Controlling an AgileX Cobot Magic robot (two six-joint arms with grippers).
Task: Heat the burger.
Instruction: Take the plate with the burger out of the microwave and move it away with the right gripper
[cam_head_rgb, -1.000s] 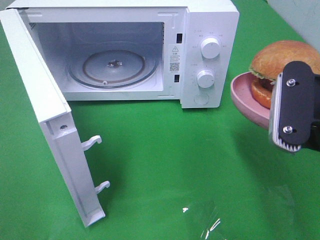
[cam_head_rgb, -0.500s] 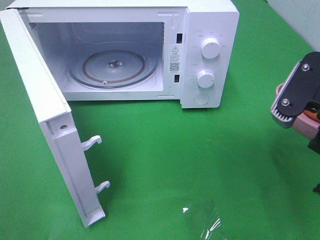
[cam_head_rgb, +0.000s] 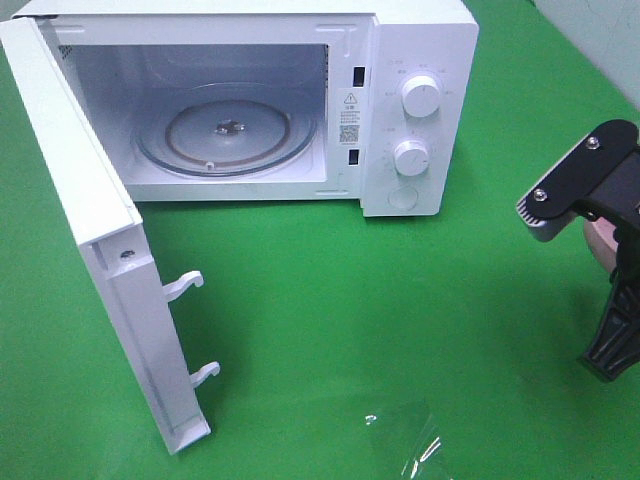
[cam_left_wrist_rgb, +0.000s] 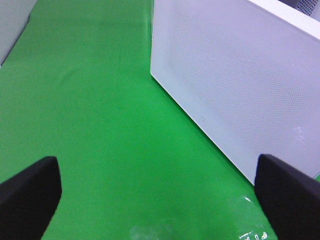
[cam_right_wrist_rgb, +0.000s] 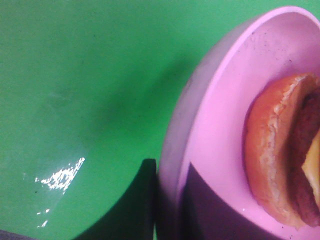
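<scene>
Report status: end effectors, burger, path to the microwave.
Right end effector shut on pink plate rim, burger aboard. Left end effector open, empty. Microwave door open, turntable bare.

Microwave (cam_head_rgb: 420, 110) label text illegible.

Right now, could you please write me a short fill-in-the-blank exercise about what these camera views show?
1. The microwave door stands ____.
2. The right end effector is shut on the rim of the ____ plate.
3. The burger lies on the ____.
4. The glass turntable inside the microwave carries ____.

Missing words: open; pink; plate; nothing
</scene>
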